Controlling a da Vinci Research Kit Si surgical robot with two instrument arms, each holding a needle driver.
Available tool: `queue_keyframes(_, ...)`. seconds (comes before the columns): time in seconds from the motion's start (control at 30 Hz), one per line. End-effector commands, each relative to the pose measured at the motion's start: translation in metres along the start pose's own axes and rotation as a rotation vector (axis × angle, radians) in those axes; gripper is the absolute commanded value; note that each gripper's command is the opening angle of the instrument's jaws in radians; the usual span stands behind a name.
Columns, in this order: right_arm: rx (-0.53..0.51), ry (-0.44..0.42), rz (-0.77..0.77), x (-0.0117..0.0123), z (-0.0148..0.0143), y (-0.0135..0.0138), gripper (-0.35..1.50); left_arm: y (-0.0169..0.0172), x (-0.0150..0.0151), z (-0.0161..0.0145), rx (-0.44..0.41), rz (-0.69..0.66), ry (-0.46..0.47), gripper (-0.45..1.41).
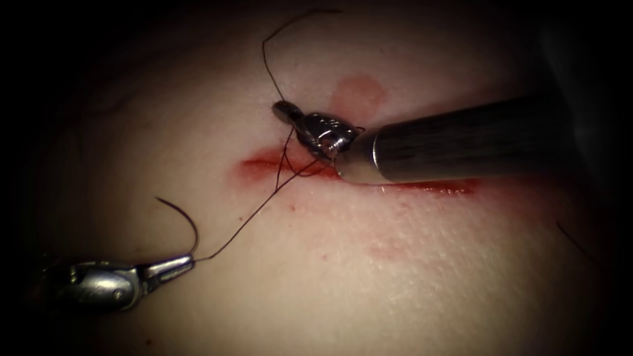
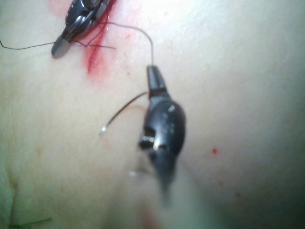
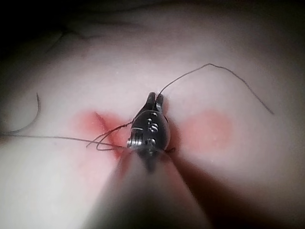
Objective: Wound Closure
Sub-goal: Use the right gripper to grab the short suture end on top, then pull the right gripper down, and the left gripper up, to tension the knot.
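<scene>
My left tool (image 1: 184, 264) is low at the left, its jaws shut on the curved needle (image 1: 188, 221) near its thread end. The needle arcs up free of the tissue (image 1: 395, 277), left of the cut (image 1: 260, 165). Thread (image 1: 244, 221) runs from the needle's end up into the cut's left end. My right tool (image 1: 285, 111) lies over the cut, jaws shut on the thread's free tail (image 1: 265, 56), which curls away above. The left wrist view has the left jaws (image 2: 153, 78), the needle (image 2: 121, 112) and the right tool (image 2: 71, 33). The right wrist view has the right jaws (image 3: 155, 99) and the tail (image 3: 214, 66).
Red fluid (image 1: 435, 188) lines the cut under the right shaft (image 1: 461, 142). A pale red stain (image 1: 357, 95) lies above the cut. A short dark piece of thread (image 1: 570, 238) rests at the far right.
</scene>
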Motion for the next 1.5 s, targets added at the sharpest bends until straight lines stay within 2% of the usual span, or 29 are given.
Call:
queue_keyframes(0.03, -0.004, -0.001, 0.002, 0.0001, -0.0001, -0.0007, -0.35, 0.0007, -0.0006, 0.0006, -0.001, -0.003, 0.001, -0.35)
queue_keyframes(0.27, -0.013, 0.038, -0.021, 0.0019, -0.0055, -0.0025, -0.35, -0.0020, -0.0007, 0.0020, 0.002, -0.015, -0.012, -0.35)
queue_keyframes(0.3, -0.013, 0.044, -0.036, 0.0020, -0.0070, -0.0035, -0.35, -0.0035, -0.0004, 0.0029, 0.019, -0.029, -0.013, -0.35)
queue_keyframes(0.47, 0.007, 0.053, -0.055, 0.0015, -0.0095, -0.0057, -0.35, -0.0080, 0.0010, 0.0062, 0.065, -0.019, -0.011, -0.35)
queue_keyframes(0.7, 0.024, 0.076, -0.072, 0.0011, -0.0112, -0.0074, -0.35, -0.0129, 0.0018, 0.0107, 0.099, -0.025, -0.031, -0.35)
queue_keyframes(0.8, 0.032, 0.080, -0.092, 0.0010, -0.0118, -0.0082, -0.35, -0.0150, 0.0016, 0.0139, 0.114, -0.041, -0.055, -0.35)
queue_keyframes(0.93, 0.039, 0.084, -0.101, 0.0005, -0.0122, -0.0090, -0.35, -0.0168, 0.0016, 0.0166, 0.125, -0.044, -0.068, -0.35)
queue_keyframes(1.03, 0.049, 0.087, -0.112, 0.0001, -0.0127, -0.0103, -0.35, -0.0198, 0.0022, 0.0196, 0.151, -0.041, -0.073, -0.35)
queue_keyframes(1.23, 0.055, 0.091, -0.133, -0.0001, -0.0134, -0.0113, -0.35, -0.0250, 0.0037, 0.0227, 0.198, -0.012, -0.070, -0.35)
queue_keyframes(1.5, 0.073, 0.104, -0.148, -0.0017, -0.0136, -0.0126, -0.35, -0.0306, 0.0045, 0.0248, 0.252, -0.007, -0.095, -0.35)
